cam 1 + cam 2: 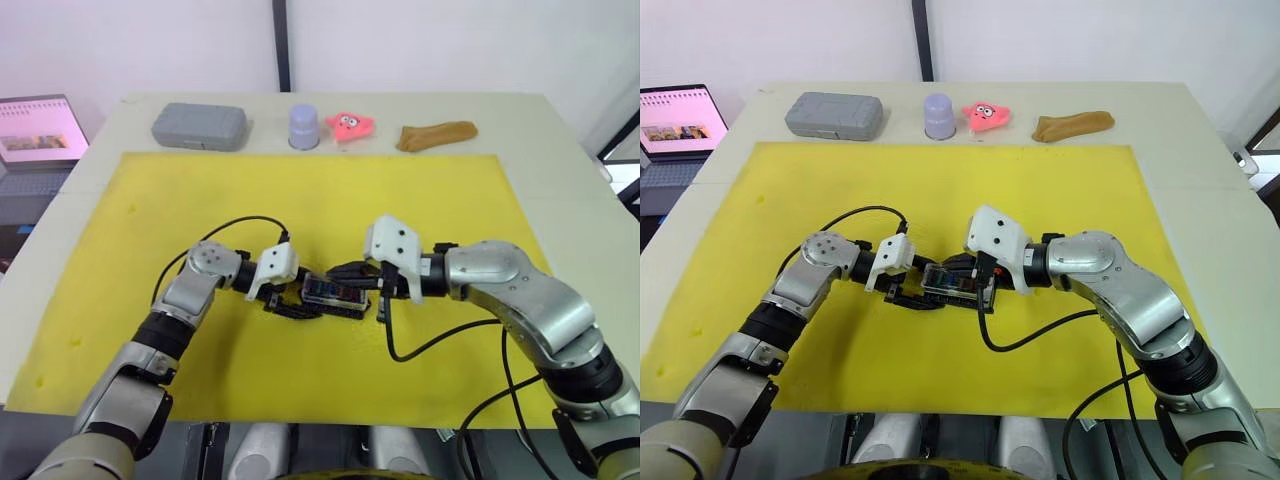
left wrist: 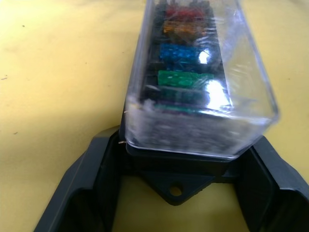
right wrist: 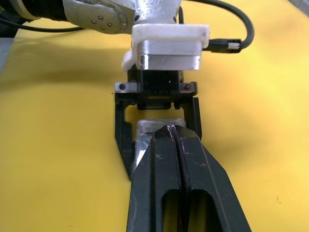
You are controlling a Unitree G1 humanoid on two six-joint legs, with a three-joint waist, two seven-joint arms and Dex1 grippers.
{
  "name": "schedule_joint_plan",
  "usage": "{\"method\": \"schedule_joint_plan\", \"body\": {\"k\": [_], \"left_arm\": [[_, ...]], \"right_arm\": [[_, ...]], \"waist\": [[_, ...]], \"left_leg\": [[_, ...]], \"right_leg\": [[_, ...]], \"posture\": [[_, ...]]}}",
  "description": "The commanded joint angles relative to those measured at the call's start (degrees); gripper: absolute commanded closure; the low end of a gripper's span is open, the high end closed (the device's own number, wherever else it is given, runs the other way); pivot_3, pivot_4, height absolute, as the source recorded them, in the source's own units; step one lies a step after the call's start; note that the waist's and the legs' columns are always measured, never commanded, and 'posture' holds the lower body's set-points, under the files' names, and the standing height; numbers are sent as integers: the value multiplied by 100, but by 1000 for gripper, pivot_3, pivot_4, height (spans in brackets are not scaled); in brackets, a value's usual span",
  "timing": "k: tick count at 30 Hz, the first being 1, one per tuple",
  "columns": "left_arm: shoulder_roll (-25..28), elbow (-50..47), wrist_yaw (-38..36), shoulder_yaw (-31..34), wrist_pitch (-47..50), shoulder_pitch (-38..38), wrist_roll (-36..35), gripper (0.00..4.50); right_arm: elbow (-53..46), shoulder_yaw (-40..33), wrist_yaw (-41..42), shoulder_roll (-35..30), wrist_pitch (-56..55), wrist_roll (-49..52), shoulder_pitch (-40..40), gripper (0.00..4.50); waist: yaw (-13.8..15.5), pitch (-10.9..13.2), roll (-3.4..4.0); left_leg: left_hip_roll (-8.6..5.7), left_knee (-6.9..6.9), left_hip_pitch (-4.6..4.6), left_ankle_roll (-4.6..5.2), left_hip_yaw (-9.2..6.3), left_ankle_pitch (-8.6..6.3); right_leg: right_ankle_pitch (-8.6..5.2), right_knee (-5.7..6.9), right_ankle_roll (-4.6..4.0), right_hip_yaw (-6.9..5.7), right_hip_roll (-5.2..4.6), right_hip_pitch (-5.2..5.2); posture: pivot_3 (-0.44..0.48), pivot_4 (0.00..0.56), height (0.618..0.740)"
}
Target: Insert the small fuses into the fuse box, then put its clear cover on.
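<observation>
**Yellow mat, covered fuse box between both grippers**

Yellow foam mat point(image 1: 150, 220) is carrying the small black rectangular fuse box point(image 1: 335, 300) at its middle, the clear rectangular plastic cover point(image 2: 203, 72) sitting over coloured fuses point(image 2: 186, 79). The left gripper point(image 2: 176, 188) is straddling one end, fingers spread wide. The right gripper point(image 3: 176, 145) is resting above the cover, fingers pressed together.

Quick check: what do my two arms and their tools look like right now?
Both arms are silver-grey metal with black joints and a loose black cable each. Each wrist carries a white block housing. The left tool and right tool have two black fingers; faint red scuffs mark the right's.
</observation>
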Motion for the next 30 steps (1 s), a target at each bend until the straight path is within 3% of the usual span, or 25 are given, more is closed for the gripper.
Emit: {"method": "schedule_joint_plan", "body": {"k": [1,14,17,22,30], "left_arm": [[91,21,81,34,-28,38,141,1935],[129,-9,81,21,-28,38,156,1935],[142,-55,119,24,1,60,171,1935],[186,-198,133,25,69,143,169,1935],[247,-328,205,46,178,210,172,1935]], "right_arm": [[-170,-84,39,-37,5,32,-89,4500],[27,-179,-113,136,209,49,-419,4500],[212,77,-163,183,394,4,-111,4500],[1013,1107,-55,-94,61,-816,541,4500],[1034,906,-96,74,54,-769,348,4500]], "waist": [[-1,0,0],[-6,0,0],[-5,0,0],[-30,-17,11],[-56,-34,11]], "left_leg": [[0,-1,0,0,0,0],[2,-1,0,0,0,0],[2,-2,0,0,1,0],[2,-5,10,1,6,-1],[14,-10,41,6,-1,-4]], "right_leg": [[0,0,0,0,1,0],[0,0,0,0,2,-2],[0,0,0,0,2,-2],[0,-2,0,3,2,4],[0,-17,0,0,17,43]], "posture": [[0,150,740],[0,150,740],[0,150,740],[0,150,740],[0,150,740]]}}
